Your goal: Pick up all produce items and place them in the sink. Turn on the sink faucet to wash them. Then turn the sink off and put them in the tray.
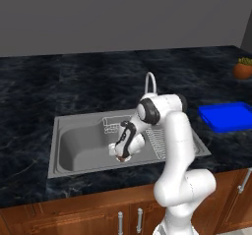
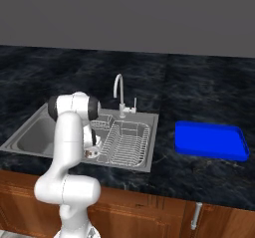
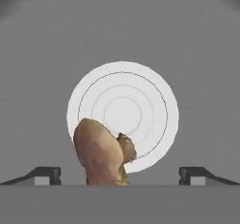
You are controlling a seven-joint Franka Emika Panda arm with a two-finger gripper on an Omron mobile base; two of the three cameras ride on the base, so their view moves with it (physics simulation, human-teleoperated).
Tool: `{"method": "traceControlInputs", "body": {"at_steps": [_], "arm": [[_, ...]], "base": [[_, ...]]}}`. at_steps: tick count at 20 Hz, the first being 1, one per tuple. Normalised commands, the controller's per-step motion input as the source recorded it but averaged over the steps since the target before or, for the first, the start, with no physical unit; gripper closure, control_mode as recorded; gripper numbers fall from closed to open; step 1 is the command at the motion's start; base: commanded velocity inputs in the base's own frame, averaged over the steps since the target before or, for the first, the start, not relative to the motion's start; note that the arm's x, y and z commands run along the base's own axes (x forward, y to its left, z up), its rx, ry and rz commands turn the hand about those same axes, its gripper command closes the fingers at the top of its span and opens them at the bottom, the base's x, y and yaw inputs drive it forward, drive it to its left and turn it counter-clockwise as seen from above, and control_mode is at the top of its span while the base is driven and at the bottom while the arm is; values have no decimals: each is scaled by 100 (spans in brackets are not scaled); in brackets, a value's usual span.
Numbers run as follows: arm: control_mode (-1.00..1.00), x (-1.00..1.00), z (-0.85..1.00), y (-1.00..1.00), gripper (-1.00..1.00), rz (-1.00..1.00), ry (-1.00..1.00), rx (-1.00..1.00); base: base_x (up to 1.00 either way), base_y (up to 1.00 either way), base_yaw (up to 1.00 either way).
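My gripper [image 1: 119,154] hangs low inside the sink [image 1: 74,148], pointing down at the floor of the basin. In the hand view a dull-brown lump, the produce item [image 3: 101,155], sits at the near edge of the round white drain [image 3: 136,106]. It lies between my two fingertips [image 3: 47,175], which stand wide apart and touch nothing, so the gripper [image 3: 120,177] is open. From the right base view the gripper [image 2: 90,151] shows beside the wire rack [image 2: 127,142], with a brown speck at its tip. The faucet [image 1: 150,81] arches behind the basin. The blue tray [image 1: 226,116] lies on the counter to the right.
A small wire basket [image 1: 112,124] hangs at the sink's back wall, close to my wrist. The wire rack [image 1: 160,140] takes up the sink's right part. An orange potted plant [image 1: 242,69] stands at the far right of the dark marble counter [image 1: 29,86]. Wooden cabinet doors run below.
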Motion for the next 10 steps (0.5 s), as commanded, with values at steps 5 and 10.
{"method": "traceControlInputs", "body": {"at_steps": [5,10], "arm": [[-100,41,-48,9,-100,0,4,0],[-100,12,-31,8,-100,0,2,0]], "base": [[0,0,0],[0,0,0]]}}
